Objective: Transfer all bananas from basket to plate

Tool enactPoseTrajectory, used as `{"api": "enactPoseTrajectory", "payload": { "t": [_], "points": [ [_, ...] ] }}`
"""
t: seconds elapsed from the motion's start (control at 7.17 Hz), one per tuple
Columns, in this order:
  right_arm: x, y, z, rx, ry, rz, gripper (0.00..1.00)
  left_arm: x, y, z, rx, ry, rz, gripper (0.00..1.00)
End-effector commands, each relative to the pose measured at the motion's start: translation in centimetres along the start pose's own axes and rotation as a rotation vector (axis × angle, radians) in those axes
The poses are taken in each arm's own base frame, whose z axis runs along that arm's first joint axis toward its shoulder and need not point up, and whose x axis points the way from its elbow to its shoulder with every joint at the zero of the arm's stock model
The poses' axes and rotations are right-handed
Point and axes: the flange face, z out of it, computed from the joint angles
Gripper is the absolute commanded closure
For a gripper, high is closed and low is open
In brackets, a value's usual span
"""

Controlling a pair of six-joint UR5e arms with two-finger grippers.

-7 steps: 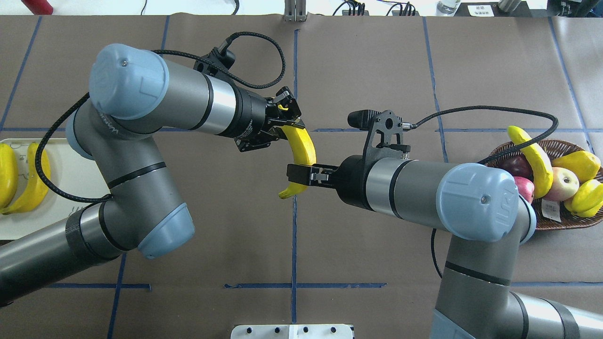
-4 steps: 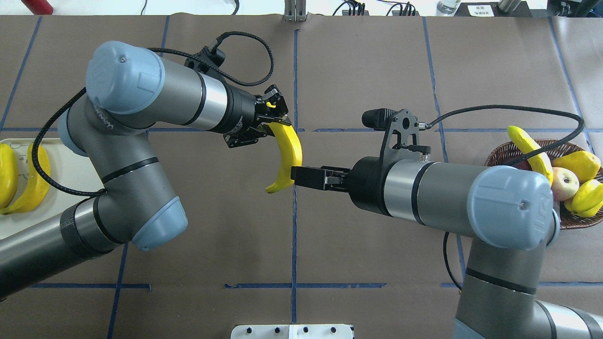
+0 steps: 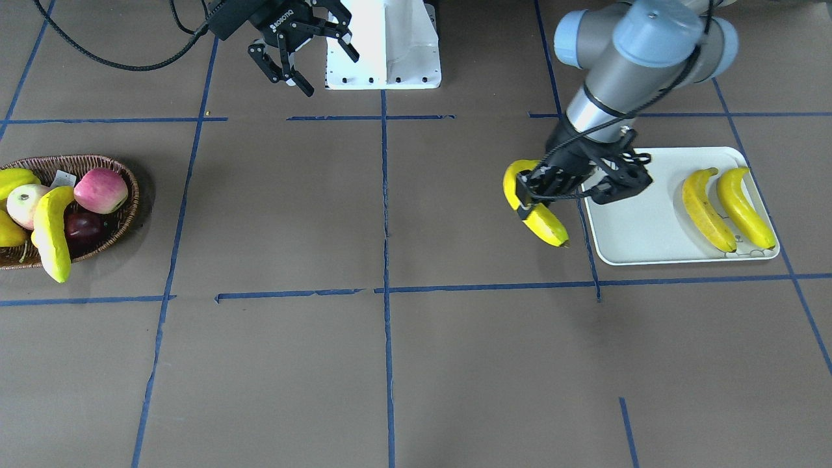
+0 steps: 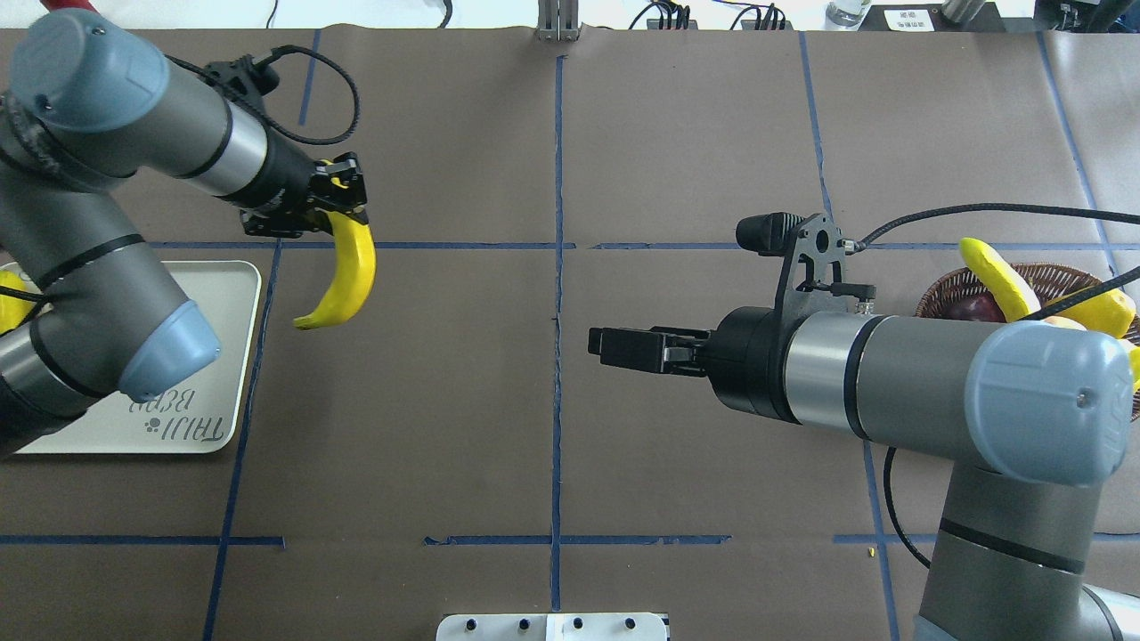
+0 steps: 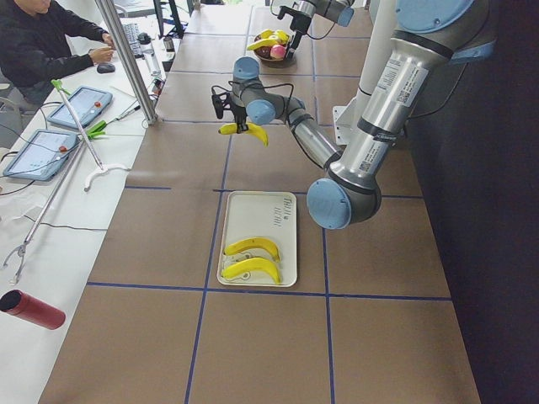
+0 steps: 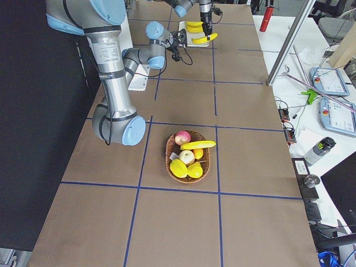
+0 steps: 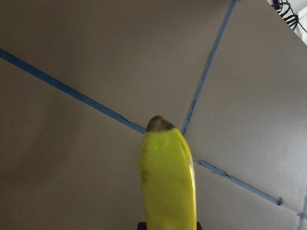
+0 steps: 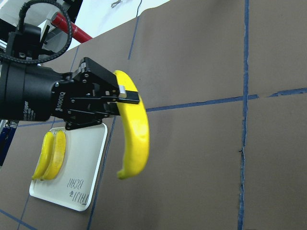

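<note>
My left gripper (image 4: 343,206) is shut on the middle of a yellow banana (image 4: 347,276), which hangs above the table just beside the plate (image 4: 209,356). In the front-facing view this banana (image 3: 543,218) is left of the plate's edge (image 3: 643,227), and two more bananas (image 3: 705,208) (image 3: 744,207) lie on the plate. The right wrist view shows the left gripper (image 8: 120,93) gripping the banana (image 8: 134,129). My right gripper (image 3: 330,75) is open and empty over mid-table (image 4: 595,347). One banana (image 3: 51,234) lies across the wicker basket (image 3: 123,172) at the table's right end.
The basket also holds red-pink apples (image 3: 99,190) and short yellow fruit (image 4: 1100,309). The white robot base (image 3: 383,52) stands at the near edge. Beyond the far edge a side bench carries tablets (image 5: 59,126) and a red cylinder (image 5: 29,309), with a person seated there.
My left arm has swung left with the banana, from mid-table to beside the plate. My right gripper has drawn back to the right, away from the banana.
</note>
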Motion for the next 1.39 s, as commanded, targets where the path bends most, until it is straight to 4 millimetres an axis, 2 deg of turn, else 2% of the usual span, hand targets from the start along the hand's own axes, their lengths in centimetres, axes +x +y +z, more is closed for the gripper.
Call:
{"api": "enactPoseTrajectory", "payload": {
  "t": [0.0,0.14,0.28,0.7,0.84,0.98,1.12,1.26],
  "points": [
    [0.8,-0.4,0.3,0.011,0.021,0.002,0.0,-13.6,-2.7,0.5,-0.008,-0.16,0.072,1.0],
    [1.1,-0.6,0.6,0.015,0.031,0.003,0.0,-16.8,-2.5,1.3,-0.019,-0.203,0.052,1.0],
    [1.1,-0.7,0.7,0.018,0.033,0.003,0.0,-19.2,-2.7,2.3,-0.033,-0.241,0.027,1.0],
    [1.8,-0.6,0.8,0.014,0.048,0.004,0.0,-23.4,-3.8,5.5,-0.049,-0.328,-0.023,1.0],
    [1.9,-0.8,0.8,0.019,0.05,0.005,0.0,-24.0,-4.3,5.9,-0.003,-0.354,-0.014,1.0],
    [2.0,-1.0,0.7,0.023,0.051,0.005,0.0,-24.6,-4.8,6.4,0.02,-0.372,-0.012,0.94],
    [2.0,-1.1,0.6,0.026,0.052,0.004,0.0,-25.0,-4.8,6.7,0.024,-0.368,-0.009,0.54],
    [2.3,-1.5,0.7,0.028,0.058,0.006,0.0,-25.3,-4.7,6.9,0.037,-0.36,0.004,0.01]
  ]
}}
